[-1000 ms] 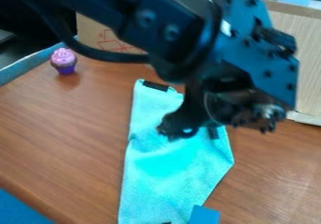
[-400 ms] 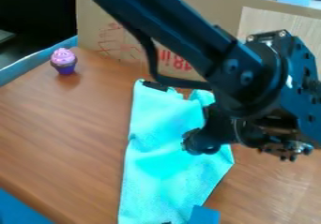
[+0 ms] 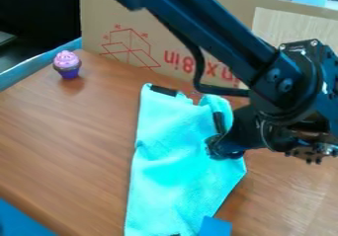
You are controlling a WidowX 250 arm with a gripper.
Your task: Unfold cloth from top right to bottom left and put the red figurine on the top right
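Observation:
The gripper [image 3: 223,148] is low over the right side of the turquoise cloth [image 3: 173,173], near its right edge, and hides part of it. The cloth lies as a long, creased piece running from the middle of the table to the bottom edge of the view. Black patches mark its top left corner and its upper right part, beside the gripper. At the upper left, apart from the cloth, stands a small cupcake-shaped toy [image 3: 67,64] with a pink top and purple base.
A blue block [image 3: 215,226] touches the cloth's lower right edge. Behind the wooden table [image 3: 72,141] stands a cardboard panel [image 3: 165,47] with red print. A blue rim [image 3: 33,68] runs along the upper left, and another blue surface [image 3: 23,220] is at the lower left.
The gripper has moved right and slightly down over the cloth, uncovering its upper right part and more of the cardboard. The cloth, cupcake toy and blue block look unmoved.

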